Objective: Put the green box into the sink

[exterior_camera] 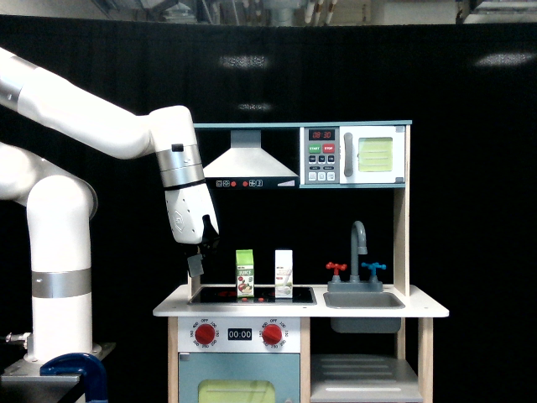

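Observation:
The green box (244, 273) stands upright on the black stovetop (252, 295), just to the left of a white carton (284, 273). The sink (363, 300) is a grey basin at the counter's right side, with a grey faucet (359, 239) and red and blue handles behind it. My gripper (197, 262) hangs tilted over the stovetop's left end, to the left of the green box, its fingertips level with the box's upper half, not touching it. Its dark fingers blend into the black backdrop, so their spacing is unclear.
A range hood (247, 161) and a toy microwave (355, 154) sit on the shelf above the counter. A wooden post (401, 227) rises at the counter's right side. The white arm (92, 122) reaches in from the exterior view's left.

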`<state>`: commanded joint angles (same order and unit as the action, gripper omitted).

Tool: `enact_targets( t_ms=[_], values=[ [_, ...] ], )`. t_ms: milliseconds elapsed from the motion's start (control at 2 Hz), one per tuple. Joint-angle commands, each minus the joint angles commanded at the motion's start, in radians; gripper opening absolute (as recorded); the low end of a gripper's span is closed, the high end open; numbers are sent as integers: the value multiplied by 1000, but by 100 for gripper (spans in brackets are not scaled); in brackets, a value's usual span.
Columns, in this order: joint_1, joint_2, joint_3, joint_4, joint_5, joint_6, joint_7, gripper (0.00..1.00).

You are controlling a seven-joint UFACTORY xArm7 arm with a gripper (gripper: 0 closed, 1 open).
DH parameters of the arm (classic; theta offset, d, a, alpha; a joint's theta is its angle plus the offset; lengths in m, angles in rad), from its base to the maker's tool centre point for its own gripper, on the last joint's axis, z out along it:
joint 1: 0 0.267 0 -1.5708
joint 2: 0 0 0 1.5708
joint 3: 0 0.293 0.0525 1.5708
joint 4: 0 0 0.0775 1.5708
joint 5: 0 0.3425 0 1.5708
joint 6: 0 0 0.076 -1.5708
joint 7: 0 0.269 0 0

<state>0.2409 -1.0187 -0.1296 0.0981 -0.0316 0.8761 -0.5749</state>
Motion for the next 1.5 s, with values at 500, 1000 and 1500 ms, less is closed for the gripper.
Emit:
enact_targets(
  t_ms=[500, 1000, 1500],
  values=[
    [289, 175, -213, 117, 55, -137, -420, 100],
    [355, 310, -147, 208, -67, -119, -552, 100],
    [721, 424, -937, 381, 356, 112, -1220, 100]
  ],
)
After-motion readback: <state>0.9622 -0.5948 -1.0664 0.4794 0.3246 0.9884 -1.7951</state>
